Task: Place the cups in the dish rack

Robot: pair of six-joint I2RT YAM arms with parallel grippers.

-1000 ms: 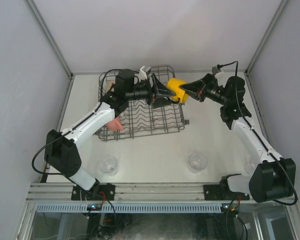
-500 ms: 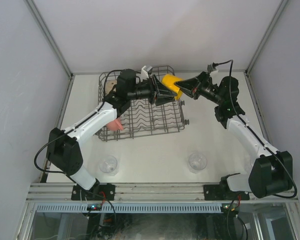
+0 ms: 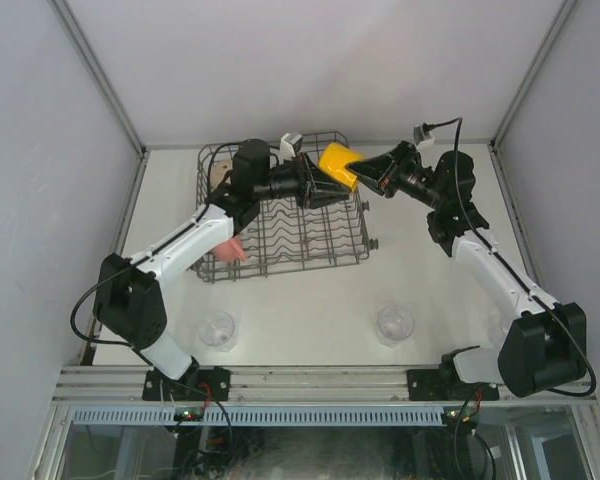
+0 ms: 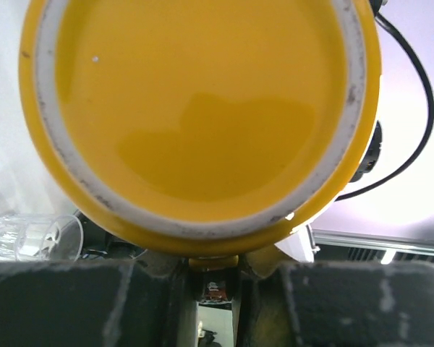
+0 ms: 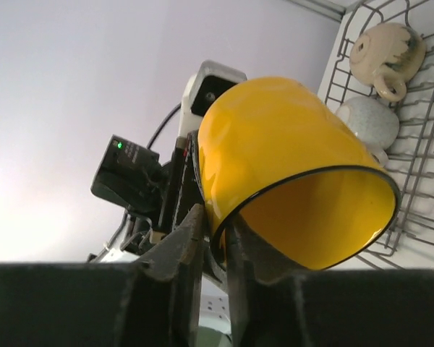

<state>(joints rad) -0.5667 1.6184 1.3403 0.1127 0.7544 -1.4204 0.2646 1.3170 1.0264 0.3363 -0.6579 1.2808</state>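
Note:
The yellow mug [image 3: 338, 165] hangs in the air above the far right corner of the dish rack [image 3: 285, 268], between my two grippers. My left gripper [image 3: 323, 182] is shut on the mug's base end; in the left wrist view the yellow mug [image 4: 202, 108] fills the frame and a yellow part sits between the left gripper's [image 4: 213, 271] jaws. In the right wrist view my right gripper [image 5: 215, 231] straddles the rim of the yellow mug [image 5: 289, 166], slightly open, with a thin gap at the outer finger. A pink tumbler [image 3: 230, 247] lies in the rack.
A tan mug [image 5: 387, 54] and a white mug [image 5: 369, 119] sit among the tines of the dish rack [image 5: 419, 144]. Two clear glass tumblers [image 3: 218, 328] [image 3: 394, 322] stand on the table near the front rail. Walls close the cell on three sides.
The yellow mug has shifted a little left and farther back. My left gripper has closed on it. My right gripper's jaws have eased apart on the rim.

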